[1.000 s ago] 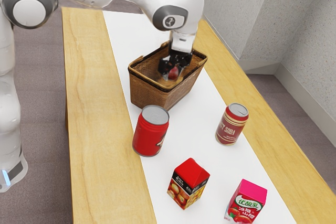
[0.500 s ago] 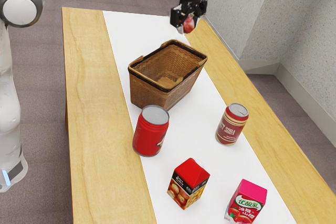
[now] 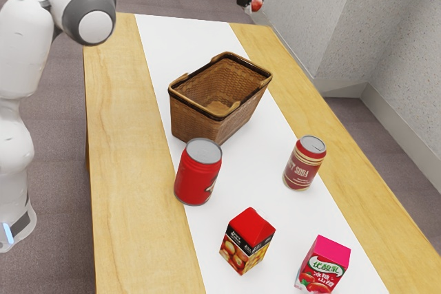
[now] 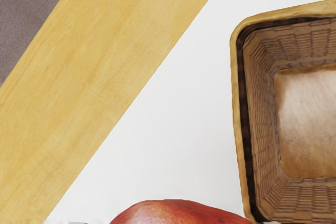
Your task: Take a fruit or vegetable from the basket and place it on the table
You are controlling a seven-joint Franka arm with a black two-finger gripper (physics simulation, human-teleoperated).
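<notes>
Black two-finger tool (image 3: 253, 3): clamped on glossy red fruit (image 4: 178, 213)
Fruit: held in air, carried farther from brown wicker basket (image 3: 196, 123)
Basket: left unmoved on wooden surface (image 3: 127, 135) with white strip (image 3: 182, 36)

matt brown woven-look wicker basket (image 3: 200, 120), pale smooth grained wood on the table (image 3: 124, 170), shiny metal-look lid on the red can (image 3: 198, 180), kinda glossy red fruit skin (image 4: 178, 213)

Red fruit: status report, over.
Hand shut on red fruit. Fruit aloft, outside basket, not yet on table. Basket nearest obstacle; likely avoidable by lowering away from its rim.
</notes>
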